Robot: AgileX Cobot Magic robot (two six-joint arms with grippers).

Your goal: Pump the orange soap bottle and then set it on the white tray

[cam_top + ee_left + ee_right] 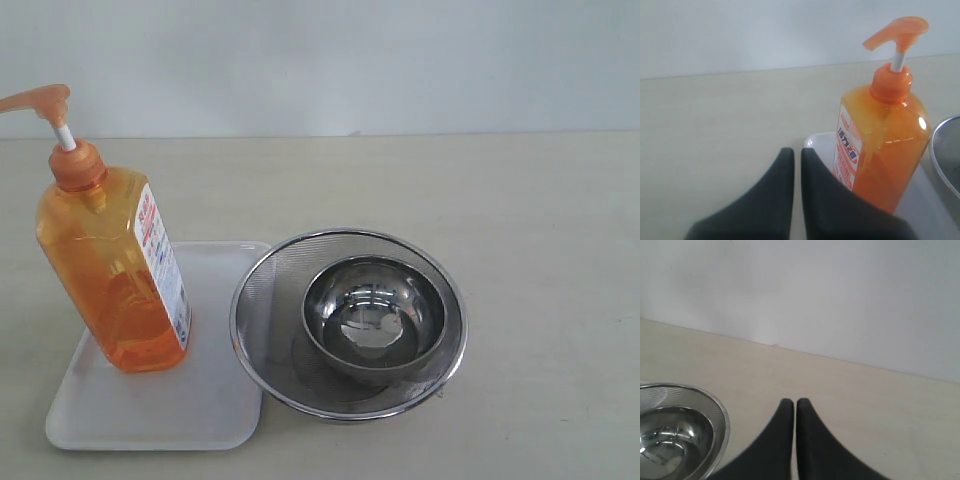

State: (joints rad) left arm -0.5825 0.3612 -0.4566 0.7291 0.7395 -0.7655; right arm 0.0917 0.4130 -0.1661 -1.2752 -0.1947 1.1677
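Quick count of what's on the table (540,220): one orange soap bottle (118,280), one white tray (205,405), one round steel mesh strainer (272,292), and one shiny steel bowl (405,292) sitting inside the strainer. So four things total, plus my two grippers. The bottle is standing upright on the tray, toward the tray's left side in the exterior view, with its pump head on the white stem pointing off to the left and the label facing the strainer. The strainer sits right beside the tray, and its rim overlaps the tray's right edge (can't tell if it's actually resting on it). My left gripper (792,150) has its fingers pressed together with just a sliver of a gap and nothing between them; the bottle is just beside it in the left wrist view, and I'm not gripping it. My right gripper (792,401) is the same deal, fingers together and holding nothing, over bare table with the strainer and bowl off to one side.
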